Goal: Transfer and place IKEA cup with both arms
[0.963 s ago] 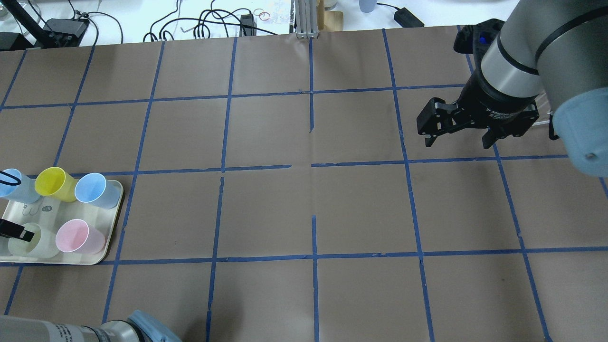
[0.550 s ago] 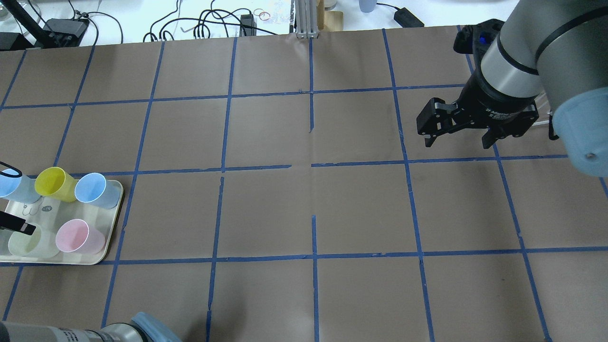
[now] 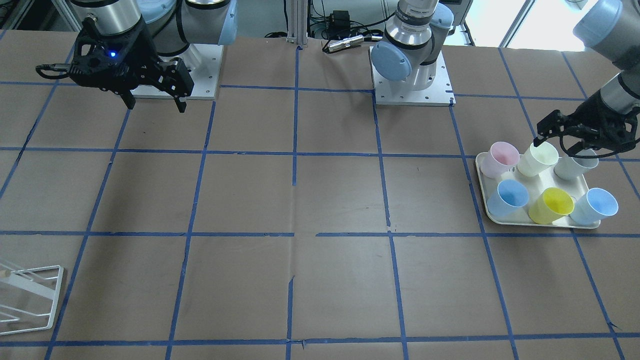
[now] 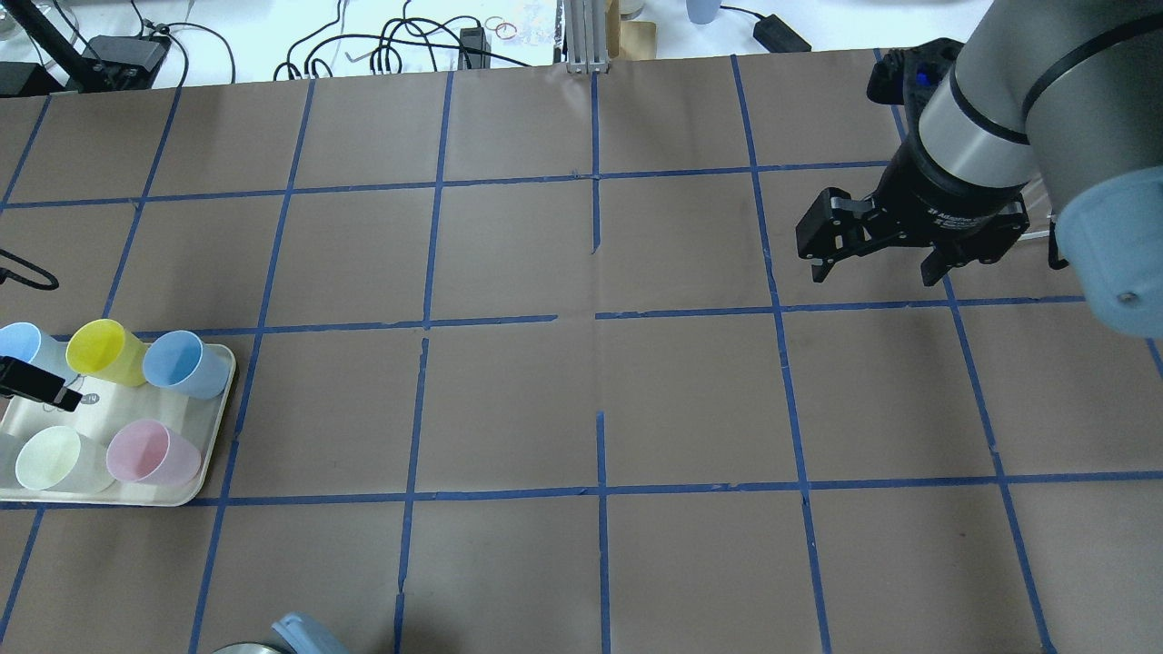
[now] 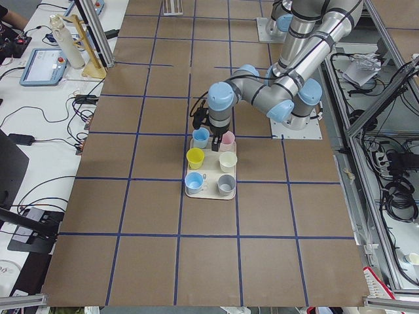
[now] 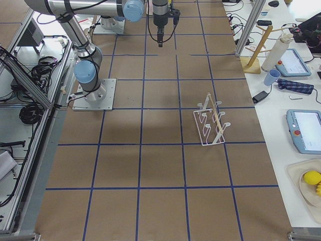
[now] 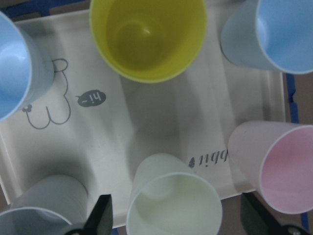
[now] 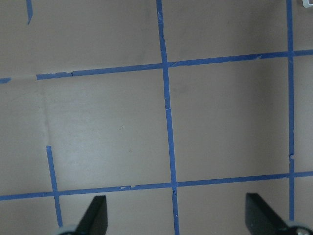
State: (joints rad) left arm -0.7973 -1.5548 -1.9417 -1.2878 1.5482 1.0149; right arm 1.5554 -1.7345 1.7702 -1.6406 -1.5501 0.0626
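The cream IKEA cup (image 4: 56,459) stands upright in the near row of a white tray (image 4: 214,427) at the table's left end, between a pink cup (image 4: 150,451) and a grey cup (image 3: 575,165). It also shows in the front view (image 3: 537,159) and the left wrist view (image 7: 173,201). My left gripper (image 3: 565,144) is open and empty above the tray, its fingers (image 7: 100,220) wide on either side of the cream cup. My right gripper (image 4: 875,265) is open and empty above bare table at the far right.
A yellow cup (image 4: 102,350) and two blue cups (image 4: 183,363) stand in the tray's far row. A white wire rack (image 3: 30,295) stands near the right arm's end on the operators' side. Blue tape lines grid the brown table.
My left gripper's finger has moved off the cream cup's mouth toward the tray's far row, and the left arm's elbow has nearly slid out of the overhead view. The right arm is still.
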